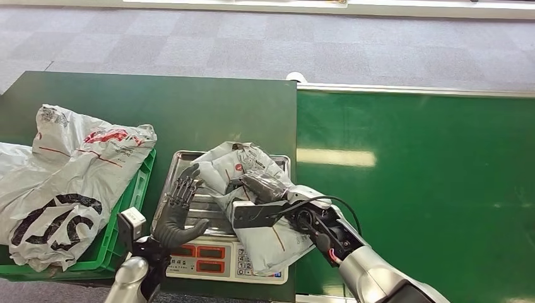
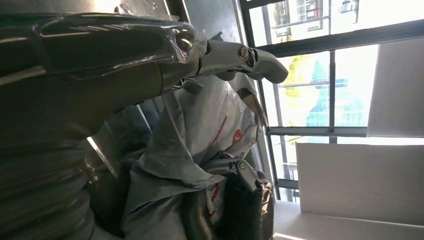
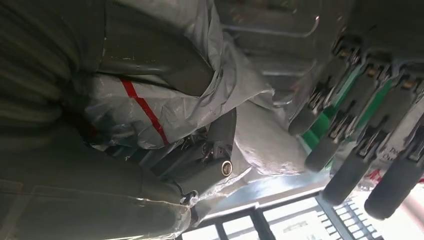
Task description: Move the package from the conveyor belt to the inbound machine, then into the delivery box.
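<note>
Lying where: the package (image 1: 252, 189) is resting on the steel pan of the scale (image 1: 189, 208), its lower end drooping over the keypad at the front; the scale is standing on the dark table (image 1: 189, 107) beside the green belt (image 1: 410, 189).
Right hand: the right hand (image 1: 262, 189) is pressing down onto the middle of the package, and in the right wrist view its thumb (image 3: 150, 60) is digging into the wrapping while the fingers are curling round a fold, so it is holding the bag.
Left hand: the left hand (image 1: 180, 211) is hovering over the bare part of the pan just beside the package, open with the thumb out, holding nothing.
Crate: the green crate (image 1: 126, 208) is sitting just left of the scale and is carrying other printed bags (image 1: 69, 183).
Handling: the package is looking like a thin grey plastic mailer, wrinkling and sagging freely, so I am judging it soft, light and somewhat slick, with contents that are probably shifting inside.
Where to grip: gathering a bunched fold near the middle is probably working better than pinching a flat edge, which is likely to slip; the open left hand could be supporting the drooping end.
Risk: the loose end may be dragging across the keypad or catching the crate rim during the lift.
</note>
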Robot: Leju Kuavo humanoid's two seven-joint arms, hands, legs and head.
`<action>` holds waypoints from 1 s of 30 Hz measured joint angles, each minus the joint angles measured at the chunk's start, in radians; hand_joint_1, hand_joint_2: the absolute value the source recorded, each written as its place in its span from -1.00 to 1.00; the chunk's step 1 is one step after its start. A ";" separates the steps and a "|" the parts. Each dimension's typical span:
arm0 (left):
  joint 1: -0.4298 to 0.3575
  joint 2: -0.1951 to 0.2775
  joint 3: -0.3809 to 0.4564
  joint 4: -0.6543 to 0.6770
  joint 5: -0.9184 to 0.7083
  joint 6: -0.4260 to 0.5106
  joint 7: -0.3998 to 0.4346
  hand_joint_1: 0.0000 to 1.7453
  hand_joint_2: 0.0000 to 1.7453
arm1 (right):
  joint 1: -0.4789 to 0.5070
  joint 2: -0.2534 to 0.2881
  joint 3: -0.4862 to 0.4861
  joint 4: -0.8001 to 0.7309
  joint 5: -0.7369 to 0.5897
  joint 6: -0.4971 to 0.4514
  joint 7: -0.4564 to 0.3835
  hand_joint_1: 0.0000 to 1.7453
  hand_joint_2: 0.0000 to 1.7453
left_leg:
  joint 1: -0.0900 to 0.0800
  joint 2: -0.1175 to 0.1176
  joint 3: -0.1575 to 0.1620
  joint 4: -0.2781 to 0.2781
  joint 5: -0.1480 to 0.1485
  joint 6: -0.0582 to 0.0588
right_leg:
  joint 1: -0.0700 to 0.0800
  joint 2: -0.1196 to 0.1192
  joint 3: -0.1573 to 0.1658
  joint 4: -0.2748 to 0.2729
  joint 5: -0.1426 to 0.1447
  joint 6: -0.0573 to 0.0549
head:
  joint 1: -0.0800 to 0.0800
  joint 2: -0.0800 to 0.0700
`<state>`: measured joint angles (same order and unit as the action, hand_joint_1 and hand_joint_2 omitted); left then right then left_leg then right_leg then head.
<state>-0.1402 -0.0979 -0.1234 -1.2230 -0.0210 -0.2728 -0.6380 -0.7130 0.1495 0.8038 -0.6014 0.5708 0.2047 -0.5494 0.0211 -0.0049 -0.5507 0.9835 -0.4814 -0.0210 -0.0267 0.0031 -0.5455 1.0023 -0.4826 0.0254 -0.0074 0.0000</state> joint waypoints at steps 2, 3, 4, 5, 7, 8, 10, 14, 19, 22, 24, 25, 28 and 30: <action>-0.006 0.000 -0.003 0.009 0.002 0.000 -0.001 -1.00 1.00 | -0.001 0.012 0.010 0.021 -0.014 -0.004 -0.003 1.00 1.00 | 0.000 0.000 0.000 0.000 0.000 0.000 | 0.000 0.000 0.000 0.000 0.000 0.000 | 0.000 0.000; -0.007 0.000 -0.005 0.012 0.003 0.000 -0.001 -1.00 1.00 | -0.002 0.016 0.014 0.030 -0.019 -0.007 -0.005 1.00 1.00 | 0.000 0.001 0.000 0.000 0.000 0.000 | 0.000 0.000 0.000 0.000 0.000 0.000 | 0.000 0.000; -0.008 0.000 -0.006 0.015 0.003 0.000 -0.001 -1.00 1.00 | -0.003 0.020 0.017 0.037 -0.022 -0.009 -0.006 1.00 1.00 | 0.000 0.001 0.000 0.000 0.000 0.000 | 0.000 0.000 0.000 0.000 0.000 0.000 | 0.000 0.000; -0.009 0.000 -0.007 0.018 0.003 0.001 -0.001 -1.00 1.00 | -0.003 0.023 0.020 0.042 -0.024 -0.010 -0.007 1.00 1.00 | 0.000 0.001 0.001 0.000 0.000 0.000 | 0.000 0.000 0.000 0.000 0.000 0.000 | 0.000 0.000; -0.010 0.000 -0.010 0.022 0.003 0.001 -0.002 -1.00 1.00 | -0.004 0.027 0.023 0.051 -0.027 -0.012 -0.009 1.00 1.00 | 0.000 0.001 0.001 0.000 0.000 0.000 | 0.000 0.000 0.000 0.000 0.000 0.000 | 0.000 0.000; -0.010 0.001 -0.010 0.023 0.003 0.001 -0.002 -1.00 1.00 | -0.004 0.028 0.024 0.055 -0.029 -0.012 -0.012 1.00 1.00 | 0.000 0.001 0.001 0.000 0.000 0.000 | 0.000 0.000 0.000 0.000 0.000 0.000 | 0.000 0.000; -0.011 0.001 -0.012 0.026 0.004 0.001 -0.004 -1.00 1.00 | -0.004 0.031 0.024 0.061 -0.051 -0.004 -0.029 0.62 1.00 | 0.000 0.001 0.001 0.000 0.000 0.000 | 0.000 0.000 0.000 0.000 0.000 0.000 | 0.000 0.000; -0.020 0.001 -0.018 0.034 0.012 0.013 -0.008 -1.00 1.00 | 0.002 0.036 0.022 0.066 -0.148 0.010 -0.085 -1.00 1.00 | 0.000 0.001 0.001 0.000 0.000 0.000 | 0.000 0.000 0.000 0.000 0.000 0.000 | 0.000 0.000; -0.023 0.001 -0.020 0.038 0.019 0.020 -0.009 -1.00 1.00 | 0.014 0.039 0.005 0.061 -0.239 -0.017 -0.108 -1.00 1.00 | 0.000 0.001 0.000 0.000 0.000 0.000 | 0.000 0.000 0.000 0.000 0.000 0.000 | 0.000 0.000; -0.024 0.001 -0.021 0.039 0.022 0.020 -0.009 -1.00 1.00 | 0.033 0.035 -0.019 0.033 -0.314 -0.008 -0.135 -1.00 1.00 | 0.000 0.000 0.001 0.000 0.000 0.000 | 0.000 0.000 0.000 0.000 0.000 0.000 | 0.000 0.000; -0.025 0.002 -0.021 0.041 0.024 0.020 -0.010 -1.00 1.00 | 0.055 0.028 -0.040 -0.009 -0.380 0.030 -0.143 -1.00 1.00 | 0.000 0.000 0.000 0.000 0.000 0.000 | 0.000 0.000 0.000 0.000 0.000 0.000 | 0.000 0.000; -0.026 0.002 -0.021 0.041 0.026 0.020 -0.010 -1.00 1.00 | 0.067 0.024 -0.049 -0.034 -0.412 0.053 -0.144 -1.00 1.00 | 0.000 0.000 0.000 0.000 0.000 0.000 | 0.000 0.000 0.000 0.000 0.000 0.000 | 0.000 0.000; -0.031 0.003 -0.021 0.043 0.028 0.019 -0.010 -1.00 1.00 | 0.095 0.012 -0.073 -0.092 -0.460 0.092 -0.145 -1.00 1.00 | 0.000 0.000 0.000 0.000 0.000 0.000 | 0.000 0.000 0.000 0.000 0.000 0.000 | 0.000 0.000; -0.034 0.003 -0.021 0.046 0.028 0.019 -0.010 -1.00 1.00 | 0.107 0.006 -0.082 -0.117 -0.465 0.097 -0.145 -1.00 1.00 | 0.000 0.001 0.000 0.000 0.000 0.000 | 0.000 0.000 0.000 0.000 0.000 0.000 | 0.000 0.000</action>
<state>-0.1740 -0.0945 -0.1448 -1.1774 0.0072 -0.2538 -0.6485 -0.6059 0.1556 0.7215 -0.7188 0.1062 0.3021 -0.6943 0.0210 -0.0044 -0.5502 0.9835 -0.4814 -0.0210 -0.0267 0.0034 -0.5458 1.0023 -0.4825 0.0254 -0.0074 0.0000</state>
